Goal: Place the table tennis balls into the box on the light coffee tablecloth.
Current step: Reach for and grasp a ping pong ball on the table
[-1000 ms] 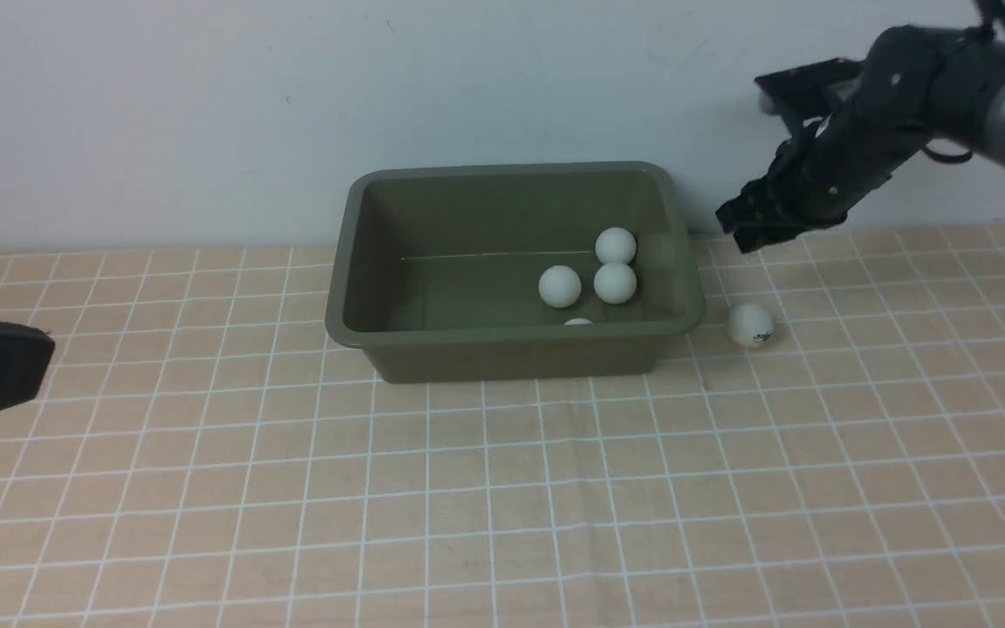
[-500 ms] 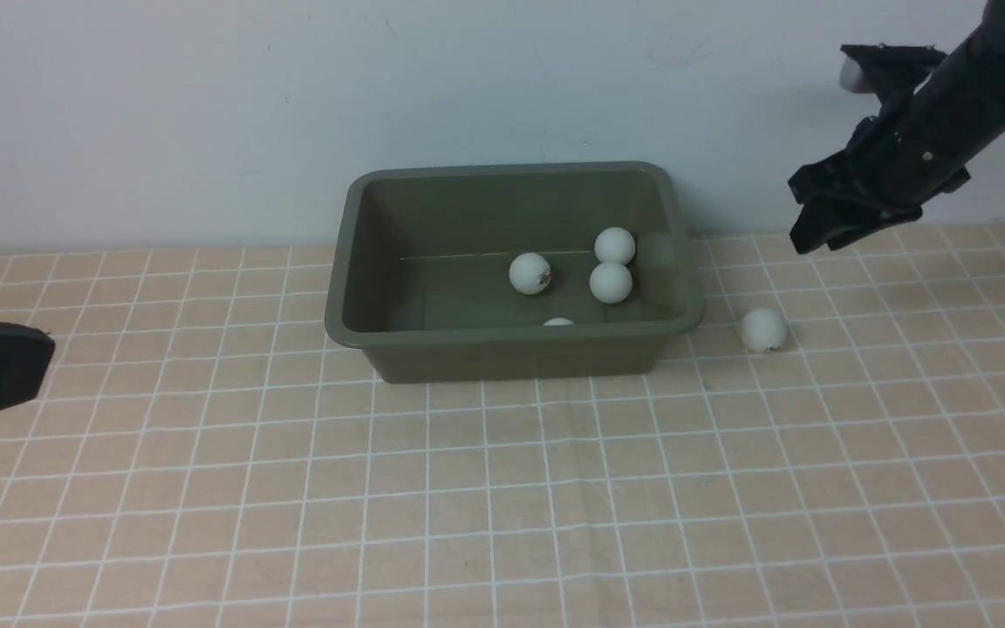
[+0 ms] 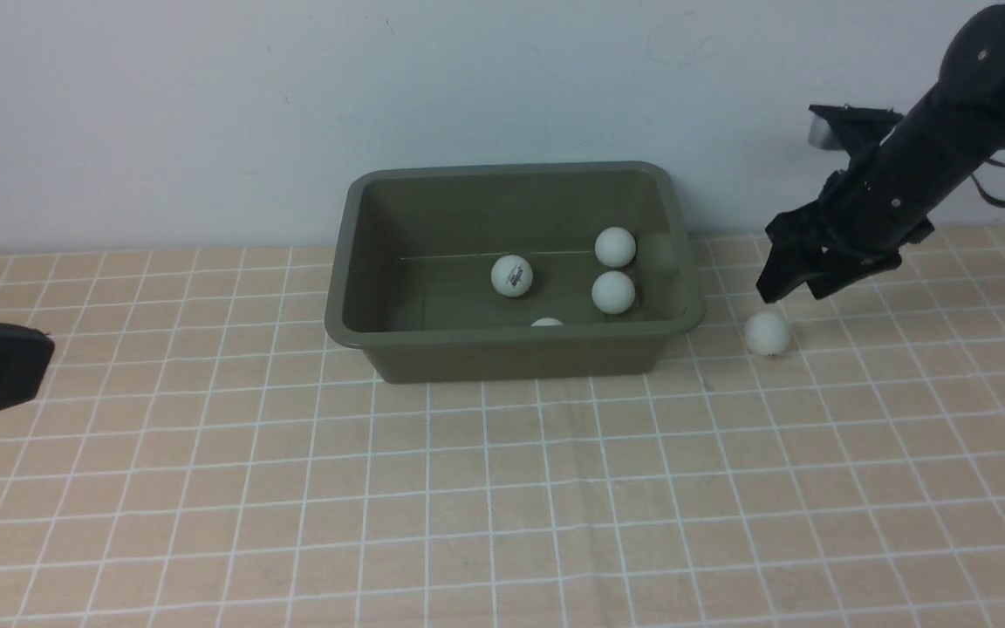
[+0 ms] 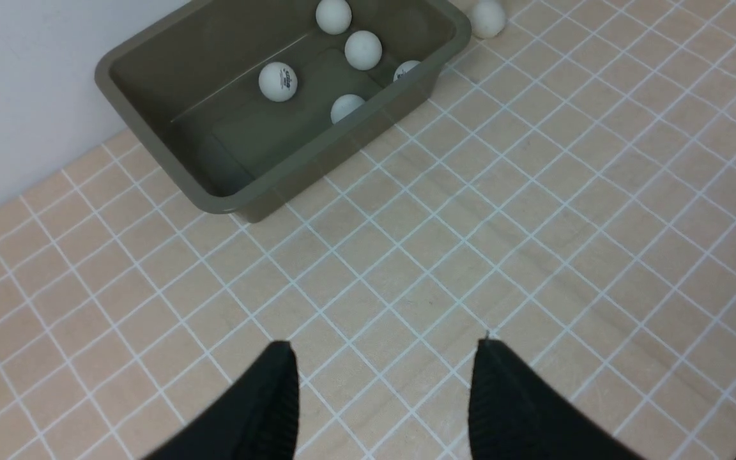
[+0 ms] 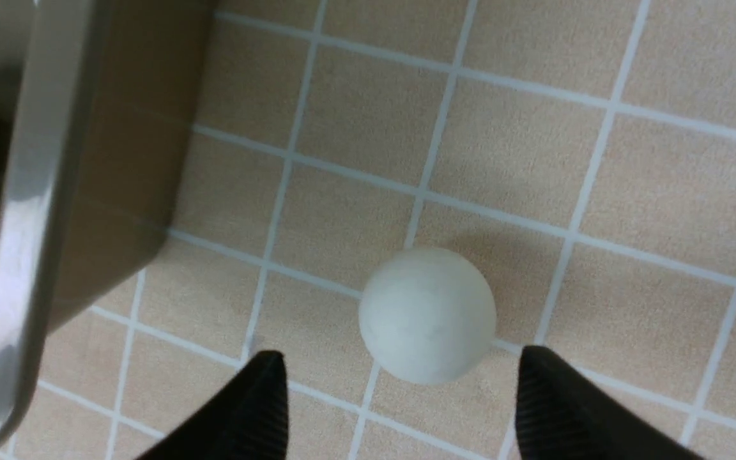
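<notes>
Right, five table tennis balls are down in the olive-green box, which stands on the light coffee tablecloth close to the pale wall. One of them, the logo ball, sits alone near the middle of the floor with its black print facing up. Two more are near the box's right wall, one behind the other, and the last two lie against the near wall; from the front only the top of one of those peeks over the rim. Now, the sixth ball is out on the cloth, just beside the box's right-hand wall and not touching it. Over it hangs the right gripper, angled downward, jaws spread wide and pinching nothing. Its wrist camera shows the ball just ahead of the gap between the two black fingers, clear of both. Over on the far left, the left gripper hovers above bare cloth well away from the box, jaws apart and empty.
</notes>
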Robot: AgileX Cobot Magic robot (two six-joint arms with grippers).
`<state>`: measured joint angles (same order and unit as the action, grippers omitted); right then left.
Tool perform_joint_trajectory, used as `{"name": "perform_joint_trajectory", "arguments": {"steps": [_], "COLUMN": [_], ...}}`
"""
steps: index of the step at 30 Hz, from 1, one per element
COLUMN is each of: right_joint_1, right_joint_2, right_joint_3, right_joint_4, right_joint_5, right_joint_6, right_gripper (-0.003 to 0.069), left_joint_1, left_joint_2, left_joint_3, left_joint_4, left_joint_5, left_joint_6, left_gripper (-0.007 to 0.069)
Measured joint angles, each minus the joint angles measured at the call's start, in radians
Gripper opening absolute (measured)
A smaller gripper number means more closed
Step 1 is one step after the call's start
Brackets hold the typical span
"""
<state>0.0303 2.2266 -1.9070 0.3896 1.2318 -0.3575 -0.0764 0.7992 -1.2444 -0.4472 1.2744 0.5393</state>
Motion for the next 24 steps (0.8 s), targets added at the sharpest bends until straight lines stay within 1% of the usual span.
{"name": "perform_joint_trajectory", "arguments": {"steps": [2, 5, 12, 24], "right_joint_1": [0.000, 0.000, 0.000, 0.002], "right_joint_2": [0.009, 0.028, 0.039, 0.081], "right_joint_3": [0.000, 0.000, 0.000, -0.001], "right_joint_4": [0.003, 0.003, 0.004, 0.027], "right_joint_5": [-0.005, -0.022, -0.061, -0.065], "right_joint_6": [0.000, 0.000, 0.000, 0.000], "right_gripper": [0.0489, 0.0505, 0.0509, 0.0509], "left_joint_1": [0.000, 0.000, 0.000, 0.000], "left_joint_2": [0.000, 0.000, 0.000, 0.000], "left_joint_3": [0.000, 0.000, 0.000, 0.000], "left_joint_4": [0.000, 0.000, 0.001, 0.001], "left_joint_5": [0.000, 0.000, 0.000, 0.000], "left_joint_6": [0.003, 0.003, 0.003, 0.003], "left_gripper": [0.0298, 0.0298, 0.0298, 0.0298]}}
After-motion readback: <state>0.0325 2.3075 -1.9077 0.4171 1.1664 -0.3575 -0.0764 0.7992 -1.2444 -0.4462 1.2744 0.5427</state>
